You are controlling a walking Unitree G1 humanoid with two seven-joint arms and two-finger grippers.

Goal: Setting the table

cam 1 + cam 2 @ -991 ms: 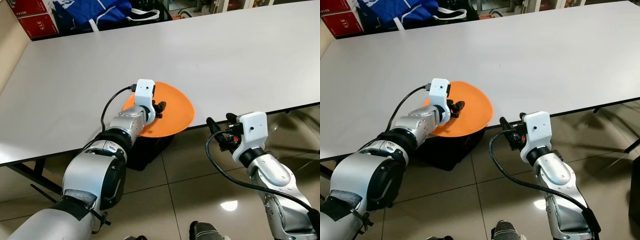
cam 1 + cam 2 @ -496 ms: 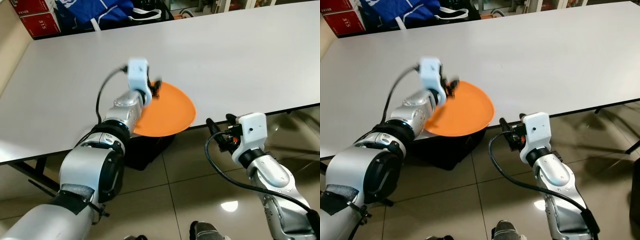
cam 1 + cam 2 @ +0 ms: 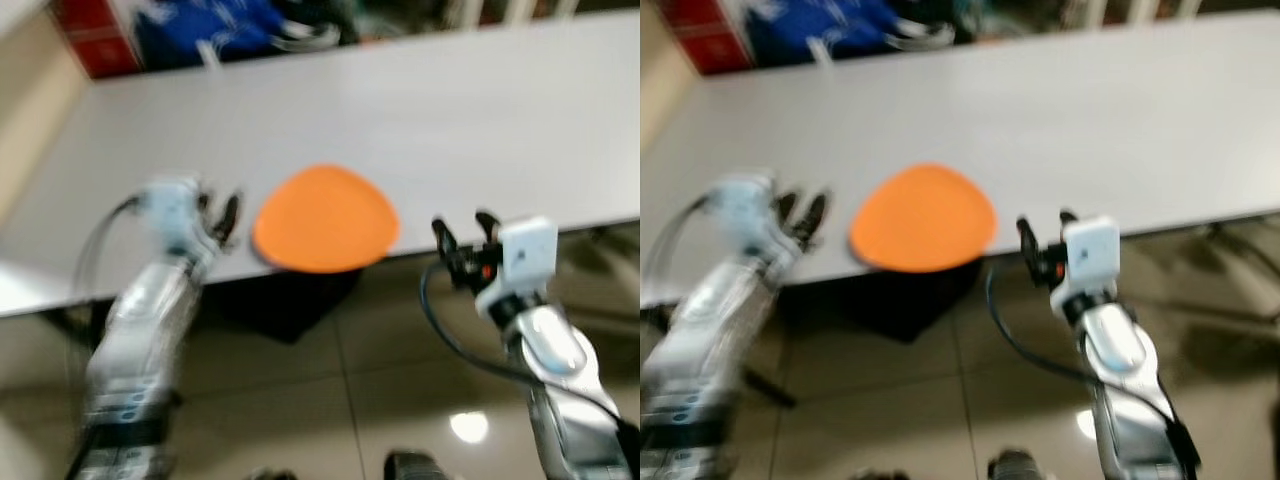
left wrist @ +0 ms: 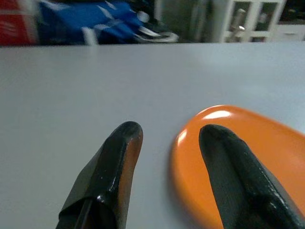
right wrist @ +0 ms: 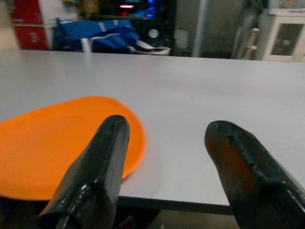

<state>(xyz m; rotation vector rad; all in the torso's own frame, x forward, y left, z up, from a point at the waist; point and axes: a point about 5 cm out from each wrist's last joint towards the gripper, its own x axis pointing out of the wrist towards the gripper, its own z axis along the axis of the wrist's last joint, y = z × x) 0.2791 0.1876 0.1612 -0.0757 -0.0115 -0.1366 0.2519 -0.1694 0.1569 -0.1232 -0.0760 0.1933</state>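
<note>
1. You have one orange plate (image 3: 325, 219) lying on one grey table (image 3: 480, 110).
2. You have two grippers: the left gripper (image 3: 217, 216) and the right gripper (image 3: 462, 238).
3. You can see one blue bag (image 5: 102, 34) behind the table.

Plate (image 3: 325, 218) on table (image 3: 450, 110) near edge, between left gripper (image 3: 220, 215) and right gripper (image 3: 462, 235).

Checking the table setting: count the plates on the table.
1. A round orange plastic plate lies at the grey table's near edge, between the left gripper and the right gripper.
</note>
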